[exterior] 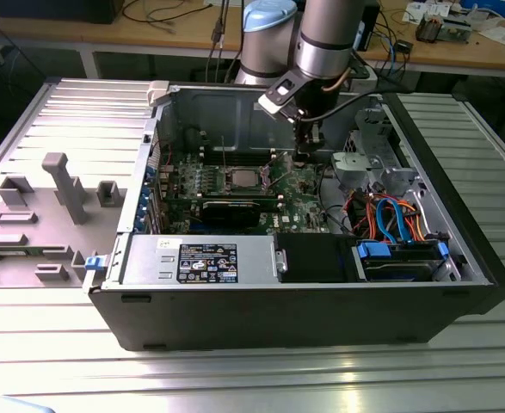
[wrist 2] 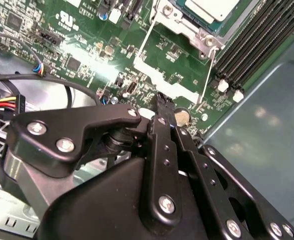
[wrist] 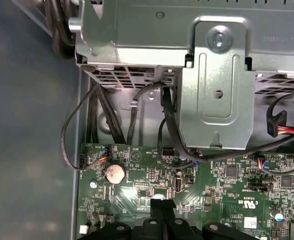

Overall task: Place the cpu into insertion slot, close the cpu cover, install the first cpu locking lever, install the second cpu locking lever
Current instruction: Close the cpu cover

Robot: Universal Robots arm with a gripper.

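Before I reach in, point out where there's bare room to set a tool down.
Free: the ribbed metal table in front of the black computer case, and the strip along the exterior view's right. Crowded: the green motherboard under the black gripper, the orange and blue cables beside it, the grey plastic fixtures at the exterior view's left.

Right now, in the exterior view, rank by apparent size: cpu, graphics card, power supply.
1. power supply, largest, though it is also nearest the camera
2. graphics card
3. cpu, clearly smallest
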